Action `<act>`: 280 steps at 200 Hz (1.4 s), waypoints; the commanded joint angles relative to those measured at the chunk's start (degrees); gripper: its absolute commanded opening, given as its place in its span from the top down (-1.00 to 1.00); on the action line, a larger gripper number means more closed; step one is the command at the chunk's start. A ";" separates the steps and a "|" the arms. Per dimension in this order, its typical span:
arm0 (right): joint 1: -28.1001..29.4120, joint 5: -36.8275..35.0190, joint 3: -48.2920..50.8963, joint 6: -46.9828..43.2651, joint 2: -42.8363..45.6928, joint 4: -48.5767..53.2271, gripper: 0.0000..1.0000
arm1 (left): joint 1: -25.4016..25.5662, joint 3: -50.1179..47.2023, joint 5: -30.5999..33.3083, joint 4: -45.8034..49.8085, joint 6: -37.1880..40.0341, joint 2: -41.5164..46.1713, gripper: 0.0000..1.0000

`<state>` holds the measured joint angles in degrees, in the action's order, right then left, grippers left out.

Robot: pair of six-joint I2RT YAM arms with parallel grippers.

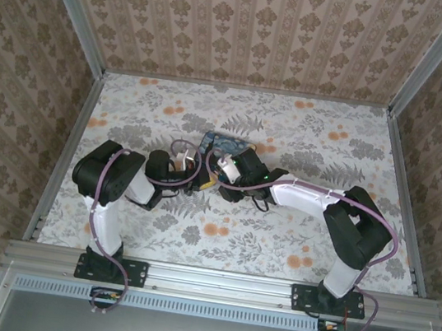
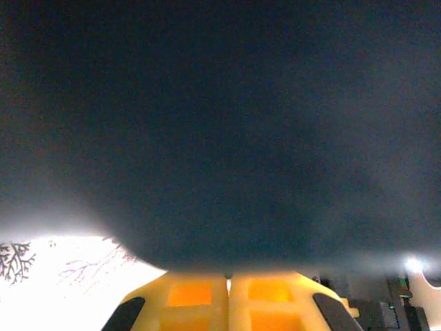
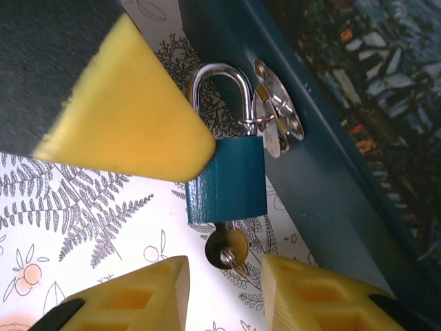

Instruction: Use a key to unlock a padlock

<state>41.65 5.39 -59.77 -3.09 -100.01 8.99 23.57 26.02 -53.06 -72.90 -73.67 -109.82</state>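
The small teal padlock (image 3: 227, 183) hangs by its silver shackle (image 3: 219, 76) from the metal hasp (image 3: 278, 114) on the painted box's blue side (image 3: 324, 172). A key (image 3: 226, 247) with a small ring sticks out of the padlock's underside. My right gripper (image 3: 224, 279) is open, its yellow fingers (image 3: 138, 296) standing on either side of the key without touching it. My left gripper (image 2: 229, 296) is shut. Its yellow tip (image 3: 138, 124) presses against the padlock's left side. A dark blurred surface (image 2: 220, 124) lies right in front of the left wrist camera.
The starry-night box (image 1: 226, 145) lies mid-table on the floral cloth (image 1: 218, 240), with both grippers (image 1: 213, 174) crowded at its near edge. Patterned walls (image 1: 251, 20) and metal rails enclose the table on three sides.
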 commanded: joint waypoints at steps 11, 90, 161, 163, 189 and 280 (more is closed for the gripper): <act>0.31 -2.66 -1.21 -1.21 -0.27 -2.23 0.39 | -0.06 0.27 -3.19 -1.89 0.73 0.57 1.00; 0.19 2.20 -3.39 -0.99 -2.12 0.08 0.97 | -0.08 0.04 -3.37 -1.89 1.04 0.71 1.00; -1.38 7.52 -3.14 1.43 -1.80 0.56 0.73 | -0.15 -0.97 -2.59 -1.87 1.77 0.31 1.00; -1.46 7.66 -3.09 1.58 -1.78 0.38 0.73 | -0.16 -0.97 -2.58 -1.89 1.71 0.31 1.00; -1.31 7.09 -3.05 1.99 -1.71 0.79 0.56 | -0.19 -1.32 -2.14 -1.89 1.42 0.30 0.73; 0.11 2.77 1.71 2.33 3.80 -0.32 0.39 | -1.24 -8.23 3.49 -1.66 1.68 5.60 0.12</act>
<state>40.58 10.63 -59.68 -1.23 -99.22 10.26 23.14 19.18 -51.33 -72.88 -73.25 -107.20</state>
